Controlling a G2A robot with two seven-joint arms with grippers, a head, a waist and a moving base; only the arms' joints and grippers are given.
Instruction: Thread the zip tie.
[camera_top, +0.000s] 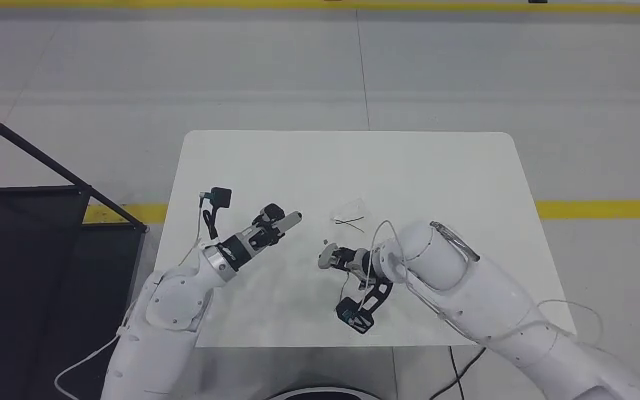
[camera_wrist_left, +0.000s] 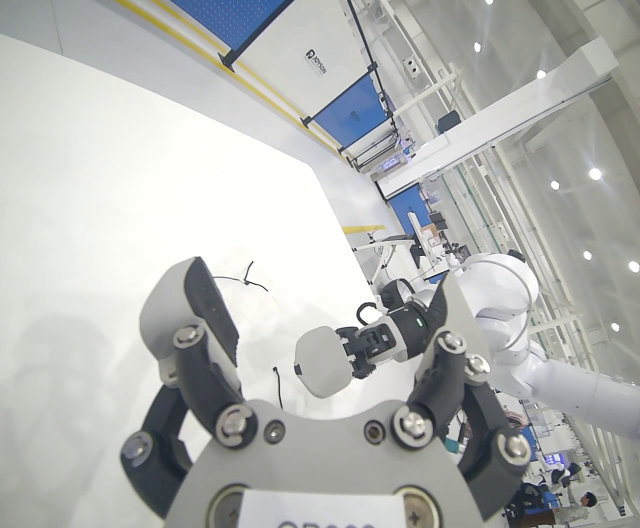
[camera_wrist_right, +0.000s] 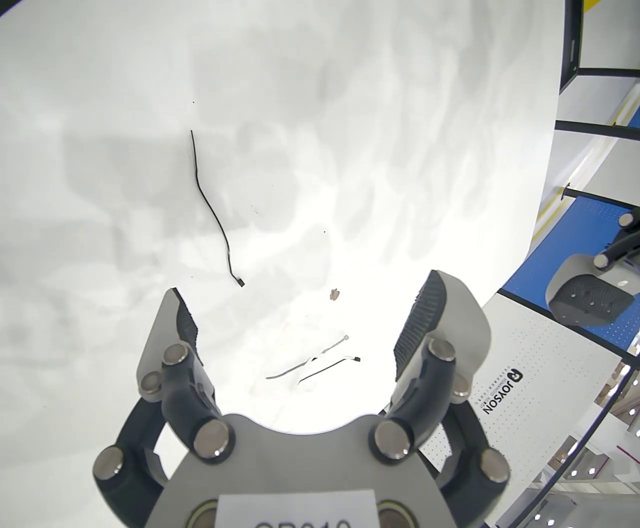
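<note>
A long black zip tie (camera_wrist_right: 212, 210) lies loose and slightly curved on the white table (camera_top: 440, 170), just beyond my right gripper (camera_wrist_right: 305, 320), which is open and empty. Two more black zip ties lie side by side between its fingers, down on the table. From above, this pair (camera_top: 350, 217) sits near the table's middle. My left gripper (camera_wrist_left: 325, 310) hovers open and empty, facing the right gripper (camera_wrist_left: 322, 362). In the top view, the left gripper (camera_top: 283, 218) and the right gripper (camera_top: 327, 256) are a short gap apart.
A small brown speck (camera_wrist_right: 334, 295) lies on the table near the ties. A dark panel in a black frame (camera_top: 40, 250) stands beside the table's left edge. The far half of the table is bare white surface.
</note>
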